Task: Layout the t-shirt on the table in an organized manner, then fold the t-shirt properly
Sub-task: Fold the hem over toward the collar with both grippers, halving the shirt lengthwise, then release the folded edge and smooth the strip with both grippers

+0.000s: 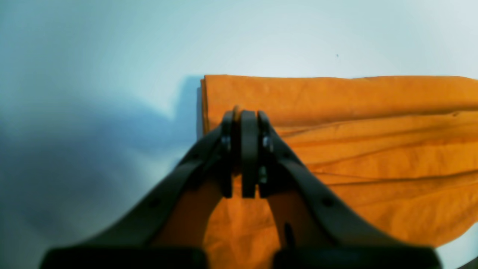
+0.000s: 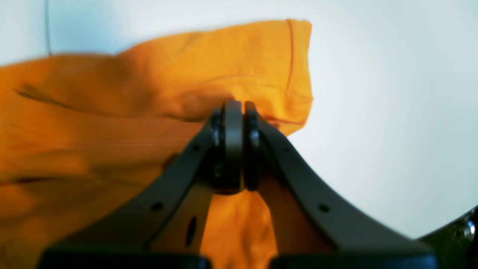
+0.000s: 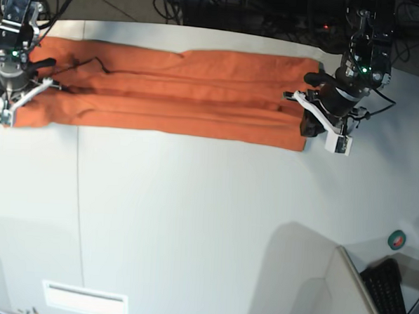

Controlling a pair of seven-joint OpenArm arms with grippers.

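T-shirt (image 3: 178,92) lies on the far part of the table (image 3: 206,220) as a long, narrow band of orange cloth; its long axis goes from one side of the base view to the other. The left gripper (image 1: 244,116) is closed on the cloth at one end. The right gripper (image 2: 234,106) is closed on the opposite end. No container is visible.

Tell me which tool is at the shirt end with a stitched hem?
The right tool, at the base view's left end. Its wrist view shows a stitched hem line on the t-shirt; the left tool grips a smooth folded edge with no stitching visible.
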